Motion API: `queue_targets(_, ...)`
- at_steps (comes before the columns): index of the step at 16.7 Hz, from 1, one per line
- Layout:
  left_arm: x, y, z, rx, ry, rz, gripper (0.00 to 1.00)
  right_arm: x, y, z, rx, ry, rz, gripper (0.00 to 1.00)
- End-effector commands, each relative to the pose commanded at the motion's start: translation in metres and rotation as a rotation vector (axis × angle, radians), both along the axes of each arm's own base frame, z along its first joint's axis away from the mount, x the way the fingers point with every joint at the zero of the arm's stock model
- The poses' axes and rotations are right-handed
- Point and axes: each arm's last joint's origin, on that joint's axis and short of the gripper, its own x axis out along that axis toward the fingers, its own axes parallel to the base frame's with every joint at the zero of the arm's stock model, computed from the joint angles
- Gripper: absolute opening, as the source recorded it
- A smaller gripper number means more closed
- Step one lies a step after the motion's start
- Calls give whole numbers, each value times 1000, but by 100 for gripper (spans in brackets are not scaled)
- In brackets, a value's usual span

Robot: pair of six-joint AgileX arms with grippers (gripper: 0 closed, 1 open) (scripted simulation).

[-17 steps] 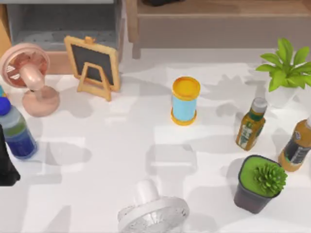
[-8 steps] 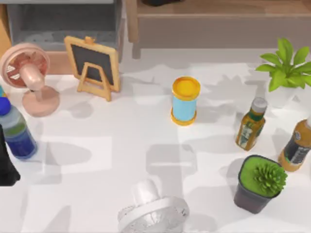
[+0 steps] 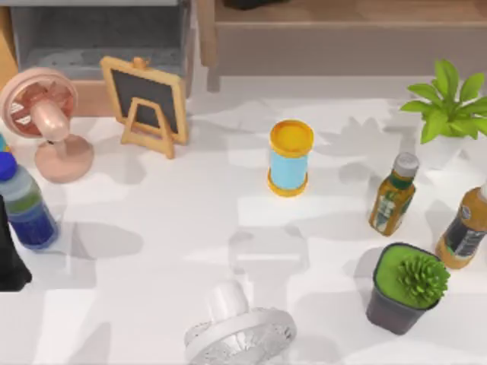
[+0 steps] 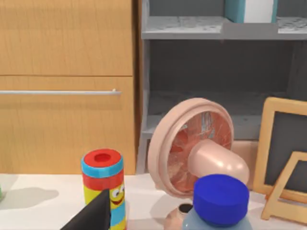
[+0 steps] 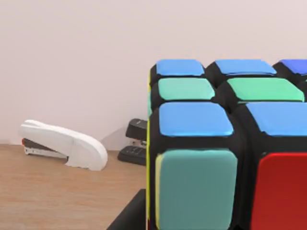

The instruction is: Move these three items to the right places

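Note:
The puzzle cube [image 5: 225, 143] is very close in the right wrist view, showing blue, green, teal and red squares with black edges. It is over a wooden shelf surface [image 5: 57, 196]. One black finger [image 5: 128, 216] of my right gripper lies against the cube's side, and the gripper appears shut on the cube. My left gripper [image 3: 9, 258] is parked at the table's left edge beside a blue-capped bottle [image 3: 27, 205]. Its dark fingertip [image 4: 93, 215] shows in the left wrist view.
On the table stand a pink fan [image 3: 42, 114], a chalkboard easel [image 3: 146, 99], a yellow-lidded canister [image 3: 290, 158], three bottles [image 3: 393, 194], two potted plants [image 3: 409, 287] and a white fan [image 3: 240, 331]. A white stapler [image 5: 64, 143] and a black one [image 5: 134, 143] lie on the shelf.
Shadows on the white tabletop have shifted slightly. No object on the table has moved, and the left arm has stayed in place.

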Motion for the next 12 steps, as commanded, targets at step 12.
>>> queue_targets(12,0,0,0,0,0,0,100,37,-16,-26,47,104,-40,23)
